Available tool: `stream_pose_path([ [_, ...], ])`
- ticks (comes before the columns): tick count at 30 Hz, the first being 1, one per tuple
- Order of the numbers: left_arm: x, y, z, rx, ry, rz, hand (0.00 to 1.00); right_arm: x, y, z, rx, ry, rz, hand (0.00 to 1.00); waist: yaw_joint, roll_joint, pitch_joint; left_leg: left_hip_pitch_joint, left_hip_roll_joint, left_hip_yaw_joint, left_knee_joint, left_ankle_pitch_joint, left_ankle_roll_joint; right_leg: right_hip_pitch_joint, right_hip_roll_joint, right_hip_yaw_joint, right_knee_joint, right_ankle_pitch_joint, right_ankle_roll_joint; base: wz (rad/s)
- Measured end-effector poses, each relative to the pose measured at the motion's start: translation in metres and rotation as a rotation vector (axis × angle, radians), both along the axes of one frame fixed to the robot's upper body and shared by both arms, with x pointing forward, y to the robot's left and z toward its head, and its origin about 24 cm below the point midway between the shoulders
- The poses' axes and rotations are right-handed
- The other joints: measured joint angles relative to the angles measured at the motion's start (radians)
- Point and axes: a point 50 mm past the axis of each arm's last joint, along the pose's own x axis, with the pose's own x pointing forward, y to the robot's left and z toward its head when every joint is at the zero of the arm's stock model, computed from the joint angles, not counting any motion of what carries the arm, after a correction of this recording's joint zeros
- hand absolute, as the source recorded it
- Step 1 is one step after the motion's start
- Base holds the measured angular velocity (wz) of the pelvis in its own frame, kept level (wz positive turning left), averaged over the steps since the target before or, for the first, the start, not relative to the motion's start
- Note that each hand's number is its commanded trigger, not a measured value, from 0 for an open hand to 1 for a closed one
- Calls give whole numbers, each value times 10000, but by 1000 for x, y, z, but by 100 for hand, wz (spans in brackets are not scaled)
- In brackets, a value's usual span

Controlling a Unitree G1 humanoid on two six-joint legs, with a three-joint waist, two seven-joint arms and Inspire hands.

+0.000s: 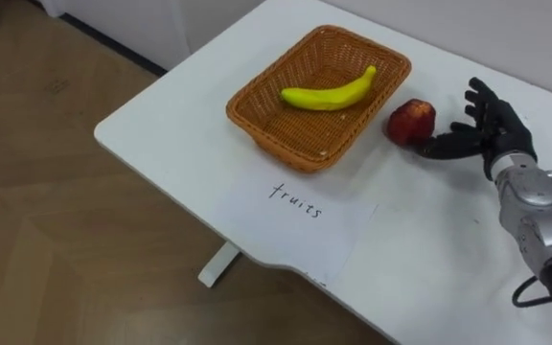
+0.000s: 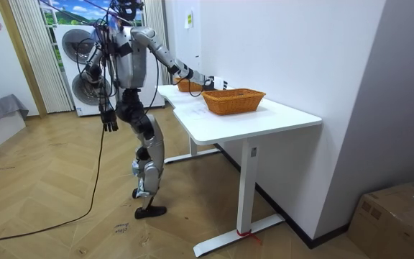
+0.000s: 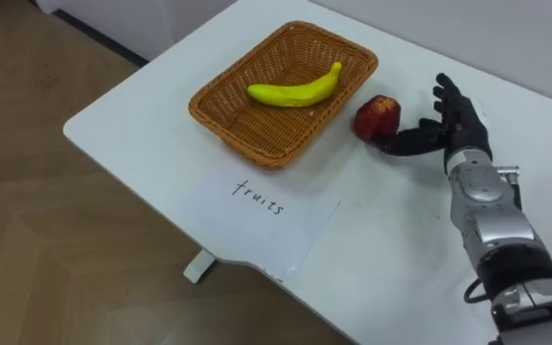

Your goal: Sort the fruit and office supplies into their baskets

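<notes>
A yellow banana (image 1: 329, 94) lies inside a brown wicker basket (image 1: 274, 142) on the white table (image 1: 180, 125). In front of the basket lies a paper sheet (image 1: 300, 206) with handwriting. A red apple (image 1: 410, 122) rests on the table just right of the basket, outside it. My right hand (image 1: 492, 129) sits to the apple's right, open, fingers spread, and its thumb reaches to the apple's side. In the room view I stand at the table's long side with the right arm stretched over it, while my left hand (image 2: 110, 119) hangs by my side.
A second wicker basket (image 2: 233, 101) stands on the table end nearer the room camera. The table's rounded corner and edge drop to wood floor at the eye views' left. A washing machine (image 2: 85, 79) stands behind me, and a cardboard box (image 2: 397, 216) sits by the wall.
</notes>
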Motion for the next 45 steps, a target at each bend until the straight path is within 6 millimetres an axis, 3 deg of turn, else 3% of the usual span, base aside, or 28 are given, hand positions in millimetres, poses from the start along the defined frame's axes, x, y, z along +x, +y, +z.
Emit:
stream_pose_path([
  [2, 6, 1, 0, 95, -237, 63, 0, 3, 1, 4, -105, -180, -89, 0, 187, -86, 47, -131, 71, 157, -13, 15, -21, -184, 8, 110, 114, 13, -58, -20],
  [6, 10, 1, 0, 180, -381, -12, 0, 4, 1, 7, -161, -385, -191, 0, 227, -193, 115, -239, 97, 170, -19, 31, -49, -330, 4, 121, 134, 14, -87, -2],
  [19, 22, 0, -3, -63, -223, -525, 0, 21, 13, 28, -1209, -794, 66, 0, 394, -276, 155, -705, 177, 343, 52, 69, -101, -990, 68, 415, 307, 20, -180, -5],
  [22, 29, 0, -3, -204, -313, -561, 0, 25, 16, 35, -1846, -938, 306, 0, 418, -225, 210, -873, 267, 362, 182, 62, -119, -1076, 118, 400, 295, 55, -230, -3],
  [26, 35, -1, -4, -438, -440, -400, 0, 28, 22, 38, -2447, -966, 690, 0, 470, -251, 225, -926, 277, 402, 162, 75, -148, -1217, 86, 418, 429, 23, -283, -3],
  [45, 41, -4, -8, -771, -187, -762, 0, 29, 29, 37, -2765, -913, 1200, 0, 499, -364, 274, -939, 280, 407, 179, 81, -158, -1232, 74, 389, 457, 10, -297, 0],
])
